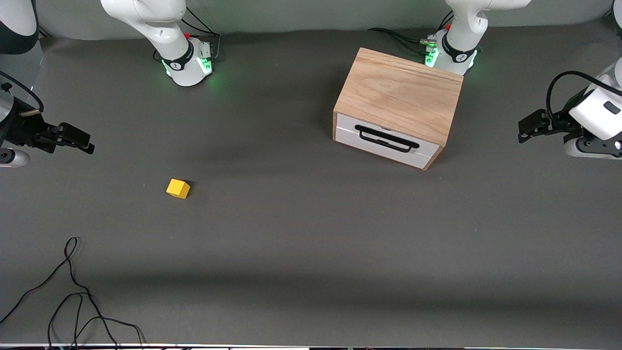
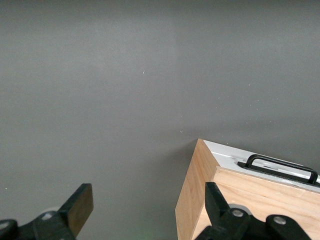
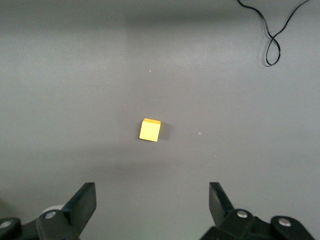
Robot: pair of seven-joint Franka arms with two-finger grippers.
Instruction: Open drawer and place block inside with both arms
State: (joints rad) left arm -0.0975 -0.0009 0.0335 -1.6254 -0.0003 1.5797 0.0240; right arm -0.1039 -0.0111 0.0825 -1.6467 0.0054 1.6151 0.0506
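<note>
The small yellow block [image 1: 178, 188] [image 3: 150, 130] lies on the grey table toward the right arm's end. My right gripper [image 1: 83, 140] [image 3: 152, 202] hangs up in the air at that end, open and empty, with the block in sight below it. The oak cabinet [image 1: 398, 97] [image 2: 197, 192] stands toward the left arm's end. Its white drawer [image 1: 384, 141] [image 2: 231, 154] is shut, and the black handle [image 1: 387, 138] [image 2: 280, 167] faces the front camera. My left gripper [image 1: 525, 129] [image 2: 148, 205] hovers beside the cabinet, open, holding nothing.
A loose black cable [image 1: 73, 291] [image 3: 274, 37] sprawls on the table near the front camera at the right arm's end. The two arm bases [image 1: 187, 63] [image 1: 452, 51] stand along the table's edge farthest from the front camera, one close to the cabinet.
</note>
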